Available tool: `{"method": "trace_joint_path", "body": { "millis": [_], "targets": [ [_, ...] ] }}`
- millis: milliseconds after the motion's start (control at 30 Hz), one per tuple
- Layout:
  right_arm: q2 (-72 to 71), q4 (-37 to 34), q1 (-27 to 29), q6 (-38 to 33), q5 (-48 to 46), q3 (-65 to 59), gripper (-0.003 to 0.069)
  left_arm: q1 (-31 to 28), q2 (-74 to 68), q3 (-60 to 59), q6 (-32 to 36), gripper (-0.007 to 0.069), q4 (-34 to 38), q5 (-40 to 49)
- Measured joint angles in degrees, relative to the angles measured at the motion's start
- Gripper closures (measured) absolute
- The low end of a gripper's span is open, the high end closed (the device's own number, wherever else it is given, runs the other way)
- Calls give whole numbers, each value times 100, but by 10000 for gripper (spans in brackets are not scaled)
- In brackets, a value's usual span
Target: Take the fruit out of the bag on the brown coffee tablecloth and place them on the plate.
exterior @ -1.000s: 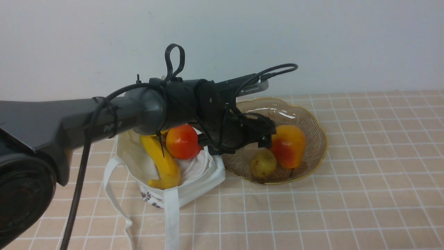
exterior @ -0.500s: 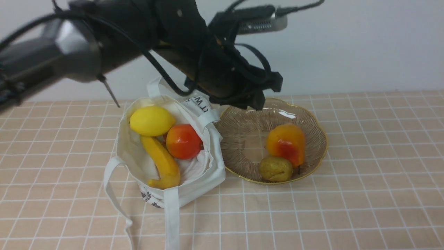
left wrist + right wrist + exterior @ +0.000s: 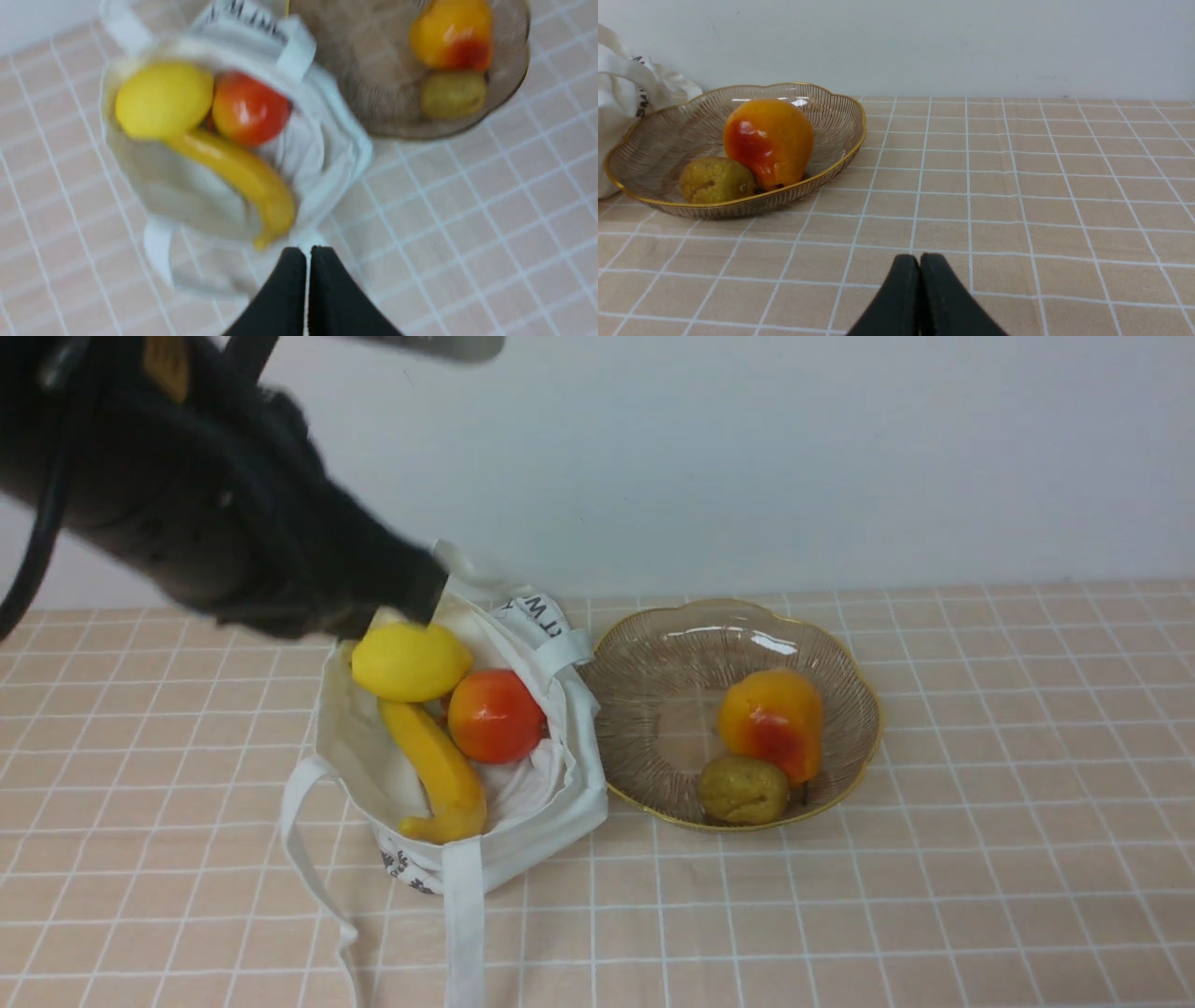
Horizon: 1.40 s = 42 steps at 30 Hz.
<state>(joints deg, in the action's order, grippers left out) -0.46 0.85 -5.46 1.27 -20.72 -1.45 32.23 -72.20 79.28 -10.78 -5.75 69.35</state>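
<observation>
Progress is judged at somewhere near half; two fruits are seen in the plate (image 3: 644,709) and three are left in the bag (image 3: 560,803). On the plate's right half a large orange fruit with a red blush (image 3: 772,723) is seated, and the olive-brown ball (image 3: 743,790) is lodged against its near side, touching it; the other half of the dish is bare glass. The bag is set just beside the plate on the robot's left, mouth open upward; whether its cloth touches the gold rim cannot be told. Inside, the lemon (image 3: 411,661) is seen at the far side; the red-orange round fruit (image 3: 496,716) is pressed beside it toward the plate; the banana (image 3: 436,770) is curved under both toward the near edge. All is carried on the brown coffee tablecloth (image 3: 980,859). The left gripper (image 3: 307,254) is held above the bag, over its near edge as the left wrist view shows; its fingers are brought together to a hairline slit, with nothing gripped; in the front view the left arm (image 3: 187,504) is shown only as a dark blur over the bag's far left corner. The right gripper (image 3: 920,261) is seen low over open cloth, apart from the plate, fingers pressed together and empty. Three transfers are therefore judged outstanding; the lemon, lying uppermost, is thought the likeliest to be taken next, for which the fingers must first be opened.
</observation>
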Motion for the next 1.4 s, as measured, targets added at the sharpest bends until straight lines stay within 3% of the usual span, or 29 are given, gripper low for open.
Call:
{"method": "trace_joint_path", "body": {
  "millis": [67, 233, 367, 767, 1133, 1400],
  "targets": [
    [0, 0, 0, 0, 0, 0, 673, 0, 330, -585, -67, 632, 47, -306],
    [0, 0, 0, 0, 0, 0, 673, 0, 1896, -3268, -618, 632, 87, -2814],
    [0, 0, 0, 0, 0, 0, 673, 0, 2579, -4343, -734, 632, 87, -3826],
    [0, 0, 0, 0, 0, 0, 673, 0, 2900, -5339, -768, 632, 23, -3980],
    [0, 0, 0, 0, -7, 0, 673, -70, 3849, -5943, -768, 632, -863, -4004],
    [0, 0, 0, 0, -7, 0, 673, -1642, 5948, -7221, -428, 632, -590, -5164]
  ]
}}
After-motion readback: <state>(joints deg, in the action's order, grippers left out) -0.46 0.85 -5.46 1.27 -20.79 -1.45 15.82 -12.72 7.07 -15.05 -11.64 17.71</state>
